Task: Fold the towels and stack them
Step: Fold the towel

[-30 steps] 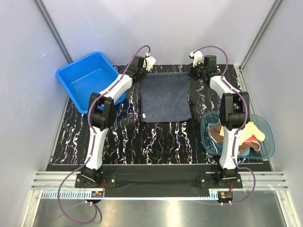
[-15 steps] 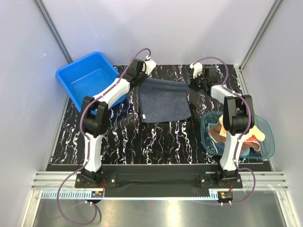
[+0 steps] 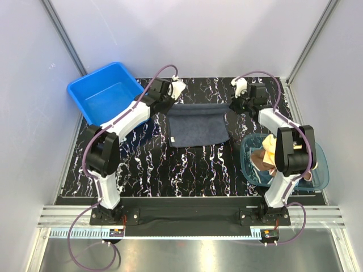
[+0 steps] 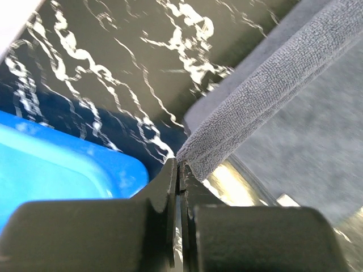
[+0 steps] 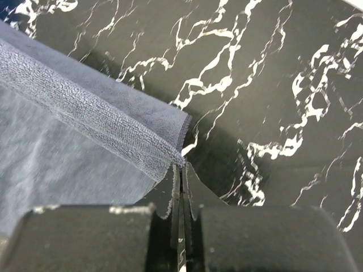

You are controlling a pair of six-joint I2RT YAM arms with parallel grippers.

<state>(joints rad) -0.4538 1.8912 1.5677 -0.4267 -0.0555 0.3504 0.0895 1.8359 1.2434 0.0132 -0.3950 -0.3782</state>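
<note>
A dark navy-grey towel (image 3: 197, 126) lies mid-table with its far edge lifted and rolled over toward the near side. My left gripper (image 3: 168, 103) is shut on the towel's far left corner. In the left wrist view that gripper (image 4: 180, 165) pinches the curled hem of the towel (image 4: 272, 62). My right gripper (image 3: 231, 106) is shut on the far right corner. In the right wrist view the gripper (image 5: 181, 164) nips the corner of the towel (image 5: 85, 102). More towels, a brown one (image 3: 262, 159) and a yellow one (image 3: 273, 145), lie crumpled in the bowl.
A blue plastic tub (image 3: 105, 93) stands at the far left, beside my left arm, and shows in the left wrist view as the blue tub (image 4: 51, 164). A translucent teal bowl (image 3: 319, 170) sits at the right, partly under my right arm. The black marbled mat (image 3: 187, 170) covers the table.
Both grippers have lifted the towel's far edge and carried it toward the near side, so the towel looks shorter. Both arms have drawn back from the far wall.
</note>
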